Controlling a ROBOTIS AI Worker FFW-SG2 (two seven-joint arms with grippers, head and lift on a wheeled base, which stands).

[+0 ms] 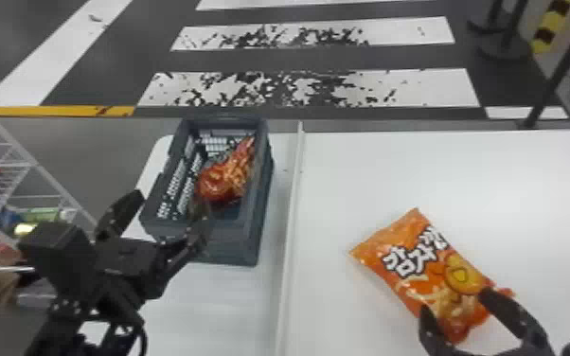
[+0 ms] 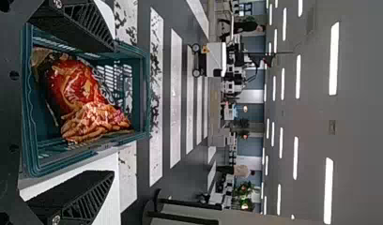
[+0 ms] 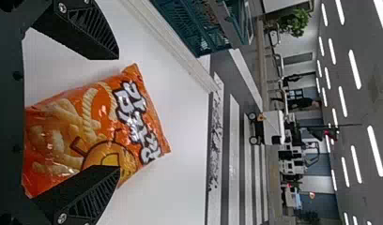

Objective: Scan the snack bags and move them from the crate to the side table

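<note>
Crate (image 1: 232,236) standing near eleven o'clock from the robot holds one red-orange snack bag (image 1: 225,180), which lies along the bottom with its narrow end pointing to one o'clock. High, slotted walls keep it corralled, leaving a reach from above as the likely way in. The left pincer (image 1: 169,200), its two fingers spread wide with nothing between them, hangs at the crate's seven-o'clock corner, placed, it seems, for a descent on the bag inside.

On the three-o'clock side of the pale raised strip (image 1: 294,203), an orange snack bag (image 1: 416,260) lies at two o'clock on the white counter (image 1: 511,189), printed front up, its length running from ten o'clock to four. The flat pose is stable and offers a broad target, though a code on the underside, if that is where it sits, would call for a turn before scanning.

The right pincer (image 1: 454,302) is also wide open and grips nothing. It is poised at the packet's near, five-o'clock end, where a squeeze could gather the wrapper. In the right wrist view one finger overlaps the packet and the other stands off it, so the next move probably calls for centering before closing; an off-center pinch could push the puffy bag aside.
</note>
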